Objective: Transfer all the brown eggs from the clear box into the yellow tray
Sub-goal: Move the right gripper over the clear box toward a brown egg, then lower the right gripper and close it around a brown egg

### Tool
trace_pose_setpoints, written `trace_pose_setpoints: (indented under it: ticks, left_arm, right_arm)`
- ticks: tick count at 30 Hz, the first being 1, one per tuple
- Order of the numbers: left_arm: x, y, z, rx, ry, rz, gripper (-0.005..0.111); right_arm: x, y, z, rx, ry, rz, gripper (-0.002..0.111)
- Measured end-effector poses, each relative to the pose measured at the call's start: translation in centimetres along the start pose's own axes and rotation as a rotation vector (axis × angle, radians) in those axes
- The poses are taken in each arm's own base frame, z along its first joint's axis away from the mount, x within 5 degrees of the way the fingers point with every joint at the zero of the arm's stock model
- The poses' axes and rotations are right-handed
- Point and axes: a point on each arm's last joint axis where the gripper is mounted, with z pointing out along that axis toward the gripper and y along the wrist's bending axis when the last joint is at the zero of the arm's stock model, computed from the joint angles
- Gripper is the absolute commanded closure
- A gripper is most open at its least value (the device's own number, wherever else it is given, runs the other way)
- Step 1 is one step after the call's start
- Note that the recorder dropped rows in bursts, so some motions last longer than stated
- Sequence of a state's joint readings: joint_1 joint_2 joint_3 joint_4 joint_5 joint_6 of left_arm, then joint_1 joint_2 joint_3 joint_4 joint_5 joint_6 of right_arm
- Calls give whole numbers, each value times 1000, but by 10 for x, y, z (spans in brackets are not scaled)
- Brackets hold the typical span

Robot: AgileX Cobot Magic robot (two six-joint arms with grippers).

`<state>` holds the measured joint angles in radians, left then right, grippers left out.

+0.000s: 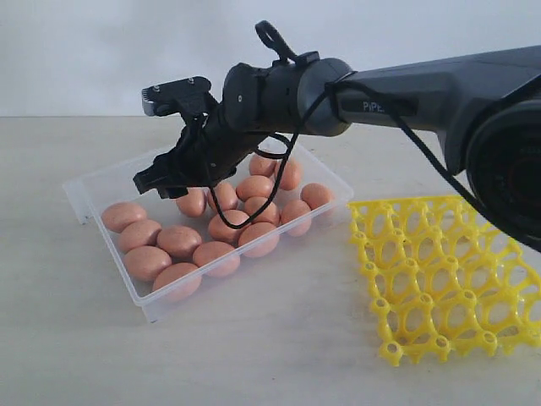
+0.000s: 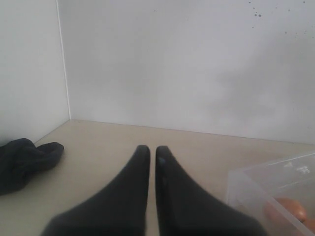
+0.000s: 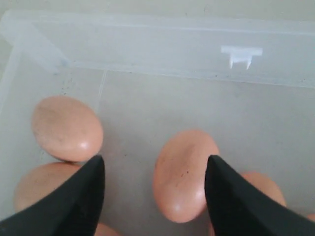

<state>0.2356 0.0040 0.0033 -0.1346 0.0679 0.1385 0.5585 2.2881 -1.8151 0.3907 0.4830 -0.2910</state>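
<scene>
Black cloth (image 2: 24, 164) near left tool (image 2: 149, 150): wrist view only

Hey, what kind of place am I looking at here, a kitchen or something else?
Most likely a robot test bench in a lab, not a kitchen: a bare pale table against blank white walls, and a robot arm reaching over a clear box of brown eggs beside a yellow tray.

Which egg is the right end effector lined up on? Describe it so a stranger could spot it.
Look inside the clear box, by the wall with the small white tab. The right end effector hangs open over the floor there, and one brown egg lies between its fingers. The other eggs sit outside or under the fingers; this one alone fills the gap.
</scene>
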Motion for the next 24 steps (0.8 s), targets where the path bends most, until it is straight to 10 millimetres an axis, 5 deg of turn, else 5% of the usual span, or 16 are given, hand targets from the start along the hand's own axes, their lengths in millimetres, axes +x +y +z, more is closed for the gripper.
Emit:
trace_pose_setpoints:
  ticks: [5,19,24]
  left_arm:
    - [0,0,0,0,0,0,103]
    - [0,0,0,0,0,0,103]
    - [0,0,0,0,0,0,103]
  right_arm:
    - [4,-4,12,16,-29,18,69]
    - [24,-10,34,30,41,-40,69]
    - [26,-11,37,26,54,-189,55]
